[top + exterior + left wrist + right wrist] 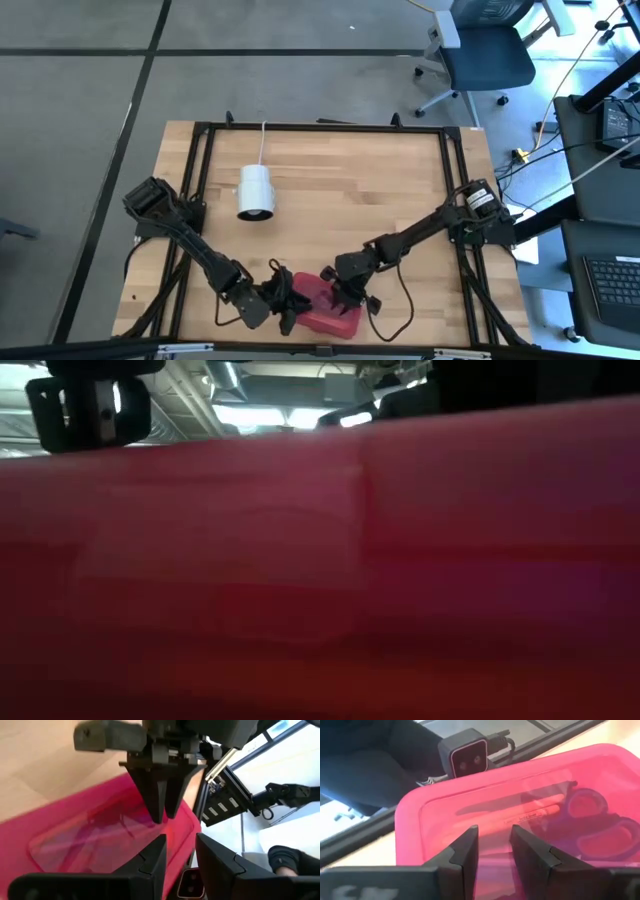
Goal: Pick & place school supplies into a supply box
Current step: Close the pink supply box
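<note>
While both arms reach toward the near edge of the tabletop (350, 190), the supply box (325, 310) lies at about six o'clock in the high view, its red translucent lid down and flat. The left tool (285, 300) sits at the box's nine o'clock end and the right tool (345, 295) at its one o'clock side, the two close together over the lid. From the left wrist view, the left tool (180, 852) has its two dark fingers (152, 860) a narrow gap apart, just above the lid's corner and gripping nothing that can be seen; the right tool's pointed fingers hang tip-down just beyond, nearly together, at or just above the lid. From the right wrist view, the right tool (493, 845) shows a small gap between its fingers (465, 852) with only the lid behind it, so neither tool is seen grasping anything. Through the pink lid in that view, the school supplies lie inside the supply box (530, 810): blue-handled scissors (592, 822) toward one end and a pencil (520, 815) beside a dark pen (485, 810) along its length. A white cylinder (256, 192) with a cord stands apart at about eleven o'clock on the tabletop. The low view is filled almost wholly by the box's red wall (320, 580).
</note>
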Robot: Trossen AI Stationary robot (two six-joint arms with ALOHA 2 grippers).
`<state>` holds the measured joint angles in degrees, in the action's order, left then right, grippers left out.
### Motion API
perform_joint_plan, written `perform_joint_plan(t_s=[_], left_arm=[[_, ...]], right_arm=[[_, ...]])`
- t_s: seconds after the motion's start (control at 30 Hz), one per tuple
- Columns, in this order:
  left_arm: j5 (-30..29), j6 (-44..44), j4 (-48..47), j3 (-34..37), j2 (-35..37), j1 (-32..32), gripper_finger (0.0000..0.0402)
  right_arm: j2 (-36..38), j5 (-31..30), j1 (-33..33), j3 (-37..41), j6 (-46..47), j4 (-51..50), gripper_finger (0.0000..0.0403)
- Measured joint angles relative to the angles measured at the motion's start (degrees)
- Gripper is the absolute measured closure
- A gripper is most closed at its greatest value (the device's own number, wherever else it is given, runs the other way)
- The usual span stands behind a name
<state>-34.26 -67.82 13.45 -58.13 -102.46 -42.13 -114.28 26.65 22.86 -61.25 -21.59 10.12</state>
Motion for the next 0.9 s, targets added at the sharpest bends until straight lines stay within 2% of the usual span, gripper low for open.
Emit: perform_joint_plan(t_s=[0.33,0.9], left_arm=[[1.3,-5.03,0.02,0.0,-0.22,-0.53,0.0304],[0.7,-9.48,0.02,0.0,-0.22,-1.66,0.0304]], right_arm=[[0.07,5.12,-3.36,-0.03,-8.53,-4.92,0.028],[4.7,4.26,-5.37,0.2,-23.84,-17.38,0.028]])
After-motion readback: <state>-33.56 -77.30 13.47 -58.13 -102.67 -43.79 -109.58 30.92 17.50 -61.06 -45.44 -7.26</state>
